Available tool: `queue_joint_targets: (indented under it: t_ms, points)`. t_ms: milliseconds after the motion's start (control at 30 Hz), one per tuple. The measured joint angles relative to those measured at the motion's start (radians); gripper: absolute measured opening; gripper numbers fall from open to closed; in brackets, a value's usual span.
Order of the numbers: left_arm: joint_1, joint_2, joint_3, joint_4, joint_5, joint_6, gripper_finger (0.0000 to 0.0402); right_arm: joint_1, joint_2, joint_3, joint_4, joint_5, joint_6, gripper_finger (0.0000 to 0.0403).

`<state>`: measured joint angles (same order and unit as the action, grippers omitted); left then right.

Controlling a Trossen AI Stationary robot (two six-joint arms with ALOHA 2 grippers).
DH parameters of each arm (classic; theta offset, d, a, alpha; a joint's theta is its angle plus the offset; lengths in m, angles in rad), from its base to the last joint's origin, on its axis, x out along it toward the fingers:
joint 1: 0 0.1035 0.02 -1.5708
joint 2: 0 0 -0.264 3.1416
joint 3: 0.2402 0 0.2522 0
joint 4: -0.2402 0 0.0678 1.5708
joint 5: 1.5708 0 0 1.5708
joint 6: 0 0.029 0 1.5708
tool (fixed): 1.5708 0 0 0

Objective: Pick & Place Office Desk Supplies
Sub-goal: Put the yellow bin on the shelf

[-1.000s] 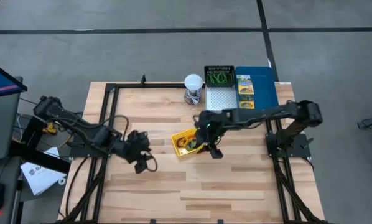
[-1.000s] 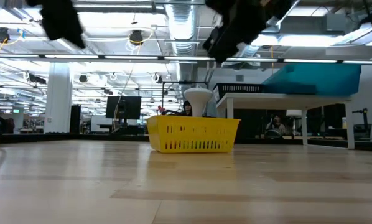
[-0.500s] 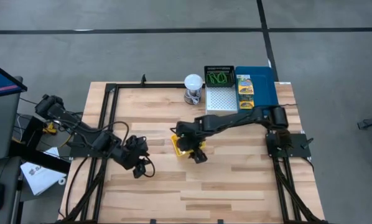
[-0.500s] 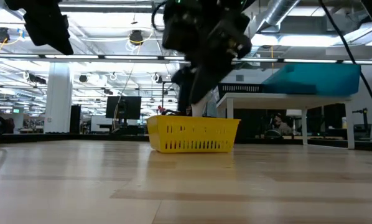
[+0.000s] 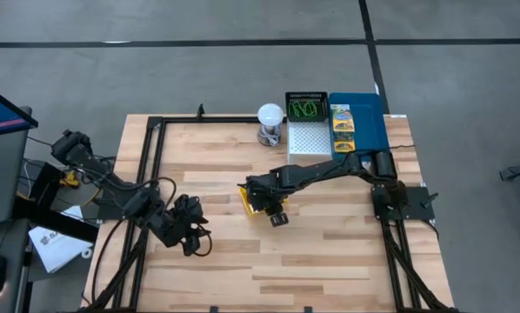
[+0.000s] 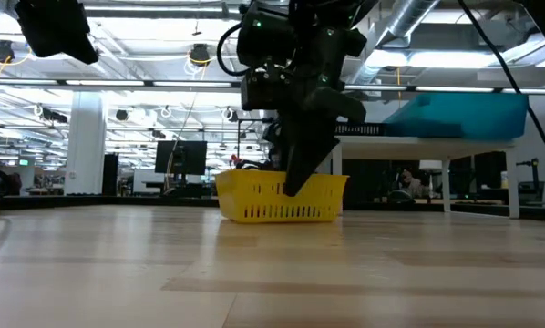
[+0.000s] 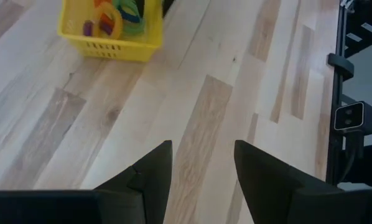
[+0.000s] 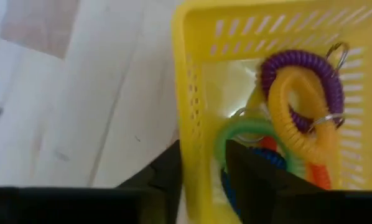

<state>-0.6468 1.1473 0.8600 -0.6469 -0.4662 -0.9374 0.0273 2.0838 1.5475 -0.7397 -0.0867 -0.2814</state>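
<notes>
My right gripper point(image 8: 201, 163) straddles the yellow bin's point(image 8: 192, 118) wall, one finger outside, one inside, narrow gap, not clearly clamped. Coiled loops point(image 8: 301, 93), purple, orange, green and blue, lie in the bin mid-table. My left gripper point(image 7: 201, 163) hangs open and empty over bare wood, well apart. Printed packets point(image 5: 342, 122) sit on the blue tray point(image 5: 370, 113); green loops are in the black mesh basket point(image 5: 306, 109).
</notes>
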Motion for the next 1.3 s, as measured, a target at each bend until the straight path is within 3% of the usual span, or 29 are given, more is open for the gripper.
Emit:
queue_joint_targets:
  t_ms: [200,433,633,833,1000,1300]
  points:
    - [-0.020,0.000,0.000,-0.001,-0.010,-0.021,0.0168,0.008,-0.003,0.000,-0.025,0.020,-0.011,0.0013]
    - [-0.026,0.000,0.000,0.001,-0.042,-0.033,0.0168,0.045,-0.086,0.078,-0.086,0.167,-0.037,0.0005]
    - [-0.026,0.000,0.000,0.001,-0.042,-0.033,0.0168,0.007,-0.142,0.385,-0.356,0.249,0.024,0.0003]
    - [-0.026,0.000,0.000,0.005,-0.050,-0.033,0.0168,-0.095,-0.077,0.806,-0.758,0.215,0.073,0.0002]
    - [-0.026,0.000,0.000,0.004,-0.062,-0.034,0.0168,-0.185,-0.137,0.695,-0.831,0.166,0.069,0.0001]
    - [-0.017,0.000,0.000,0.028,-0.106,-0.057,0.0168,-0.319,-0.190,0.631,-0.732,0.224,0.002,0.0001]
